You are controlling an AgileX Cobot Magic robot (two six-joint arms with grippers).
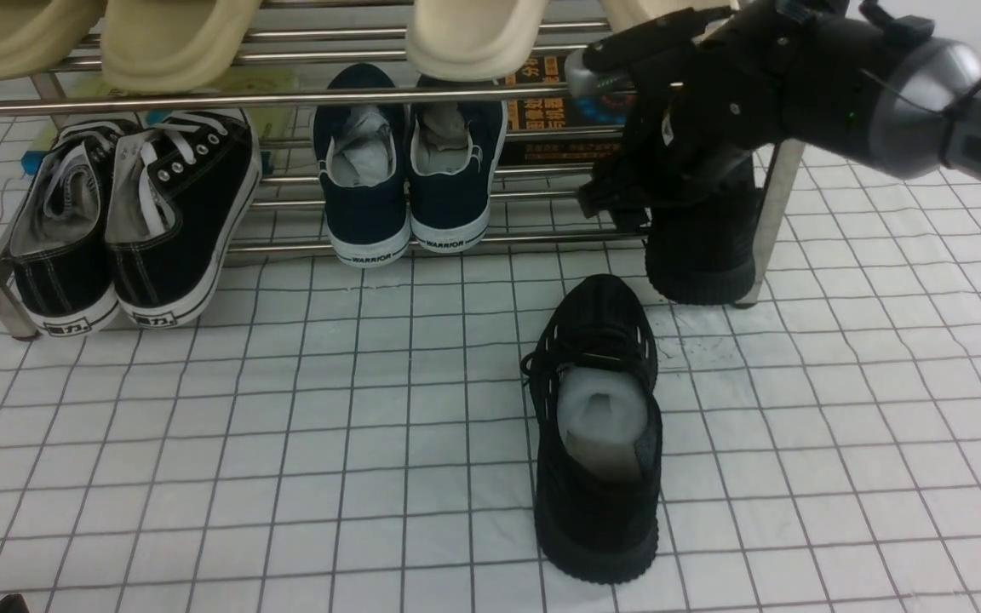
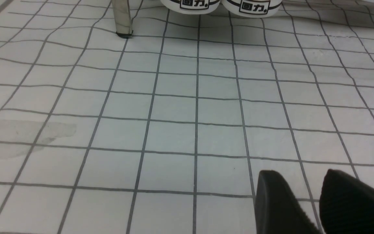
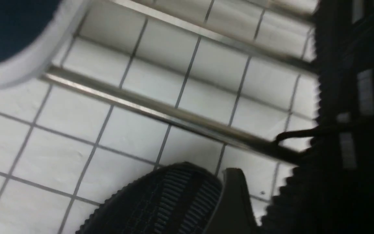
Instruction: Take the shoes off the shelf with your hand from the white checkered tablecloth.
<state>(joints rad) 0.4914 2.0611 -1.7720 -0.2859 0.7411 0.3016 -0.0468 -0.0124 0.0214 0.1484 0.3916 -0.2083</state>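
One black mesh shoe (image 1: 597, 426) lies on the white checkered tablecloth (image 1: 286, 426), heel toward me, with pale paper stuffing showing. The other shoe (image 1: 699, 251) rests on the chrome shelf's (image 1: 286, 98) lowest bars at the right end, its toothed sole (image 3: 304, 182) near the camera. My right gripper (image 1: 588, 140) hangs over that shoe, open, its jaws far apart. One finger (image 3: 235, 191) stands off the sole with cloth showing between; the other is hidden. My left gripper (image 2: 300, 188) hovers open over bare tablecloth (image 2: 174, 113).
Black canvas sneakers with white soles (image 1: 133, 221) and navy sneakers (image 1: 410, 170) sit on the lower tier. Cream slippers (image 1: 175, 38) fill the upper tier. The shelf's upright legs (image 1: 776, 213) (image 2: 122, 16) stand on the cloth. A lower bar (image 3: 161, 113) runs under the right wrist.
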